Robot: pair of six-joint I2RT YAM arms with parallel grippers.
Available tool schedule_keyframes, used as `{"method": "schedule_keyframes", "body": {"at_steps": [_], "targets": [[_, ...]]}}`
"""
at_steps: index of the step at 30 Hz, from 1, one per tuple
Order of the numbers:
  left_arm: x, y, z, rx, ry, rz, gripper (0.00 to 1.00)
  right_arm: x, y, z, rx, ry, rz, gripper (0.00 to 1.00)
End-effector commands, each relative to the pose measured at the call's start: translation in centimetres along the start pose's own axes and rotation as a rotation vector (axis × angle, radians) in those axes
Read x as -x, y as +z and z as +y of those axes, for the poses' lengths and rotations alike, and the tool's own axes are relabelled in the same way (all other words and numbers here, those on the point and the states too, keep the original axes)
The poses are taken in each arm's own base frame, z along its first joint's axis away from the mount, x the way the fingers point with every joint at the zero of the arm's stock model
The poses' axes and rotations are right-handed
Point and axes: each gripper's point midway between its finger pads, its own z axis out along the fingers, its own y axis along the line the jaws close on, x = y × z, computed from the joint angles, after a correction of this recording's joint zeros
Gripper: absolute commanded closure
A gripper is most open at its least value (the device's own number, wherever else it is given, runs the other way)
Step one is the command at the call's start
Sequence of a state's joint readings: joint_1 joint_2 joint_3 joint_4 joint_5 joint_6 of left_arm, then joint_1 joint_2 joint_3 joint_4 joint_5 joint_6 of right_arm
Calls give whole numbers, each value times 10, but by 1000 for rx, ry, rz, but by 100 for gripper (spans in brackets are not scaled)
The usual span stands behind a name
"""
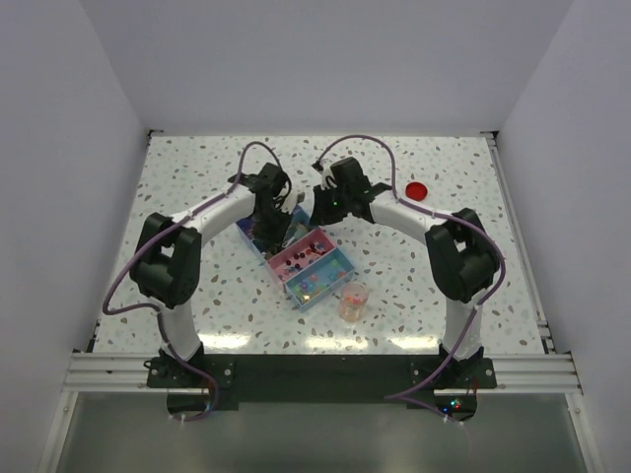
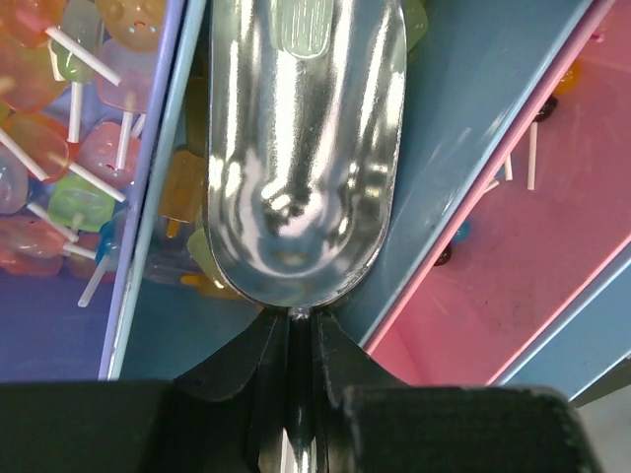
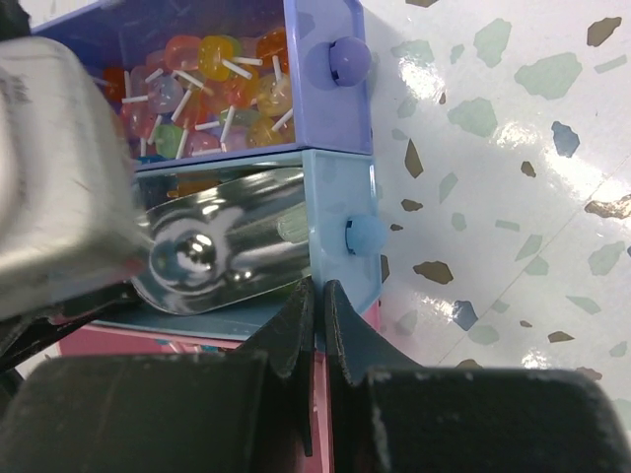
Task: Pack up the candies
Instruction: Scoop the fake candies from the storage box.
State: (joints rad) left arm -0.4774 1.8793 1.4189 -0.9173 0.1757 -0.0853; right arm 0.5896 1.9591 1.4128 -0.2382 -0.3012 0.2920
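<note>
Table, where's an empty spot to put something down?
Bare table along the far edge, left of the red lid, and the near strip between the left arm's base and the cup. The middle is crowded: coloured boxes, the left gripper holding a scoop, the right gripper pinching a blue box.

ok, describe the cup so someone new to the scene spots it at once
Find the cluster of coloured trays in the middle of the speckled table, between the two arms. The cup stands just in front of their near right corner. It is the only round, clear, upright container, orange-pink inside; the trays are rectangular and opaque.
</note>
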Motion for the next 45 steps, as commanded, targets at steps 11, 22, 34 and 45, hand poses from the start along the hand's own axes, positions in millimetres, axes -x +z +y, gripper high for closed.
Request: {"method": "schedule_keyframes", "body": {"at_steps": [11,22,34,45], "targets": [[52,-15,-18,-424,-152,-493,100,-58,18,-11,59,126,131,100],[61,-50,-4,-345,-53,-668,100,-68,11,-30,-19,87,153,100],[54,-56,2,-288,36,-688,100,-65,9,-37,-51,41,153,100],[45,-62,7,-226,156,-707,100,-57,2,-37,-71,9,145,100]]}}
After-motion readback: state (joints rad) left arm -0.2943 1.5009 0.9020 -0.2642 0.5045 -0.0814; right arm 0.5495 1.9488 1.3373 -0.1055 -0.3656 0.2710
